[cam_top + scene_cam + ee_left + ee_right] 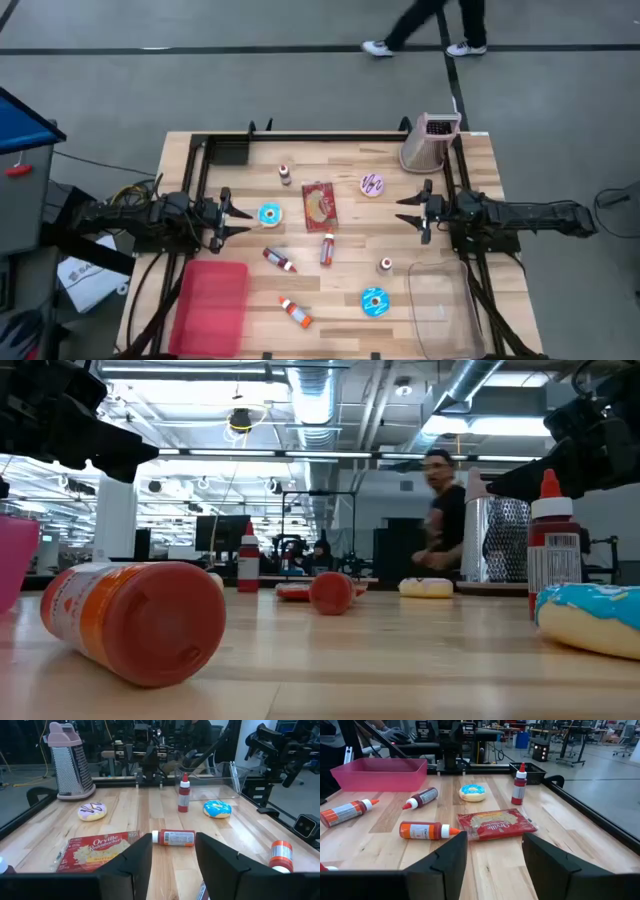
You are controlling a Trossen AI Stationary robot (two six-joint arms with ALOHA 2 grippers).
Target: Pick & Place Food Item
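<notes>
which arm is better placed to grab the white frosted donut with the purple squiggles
Right. In the high view the white donut lies near the grater, just ahead of the right gripper, whose fingers are open. The left gripper sits across the table, beside a blue donut.

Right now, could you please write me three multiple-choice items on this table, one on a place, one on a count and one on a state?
1. Where does the pink bin sit?
A. near left corner
B. far right corner
C. table centre

2. How many donuts lie on the table?
A. one
B. three
C. five

3. How do the left gripper's fingers stand?
A. shut on a bottle
B. shut on the popcorn bag
C. apart, holding nothing

Key: 1 A, high view shows it there. 2 B, two blue, one white. 3 C, the left wrist view shows a gap.
</notes>
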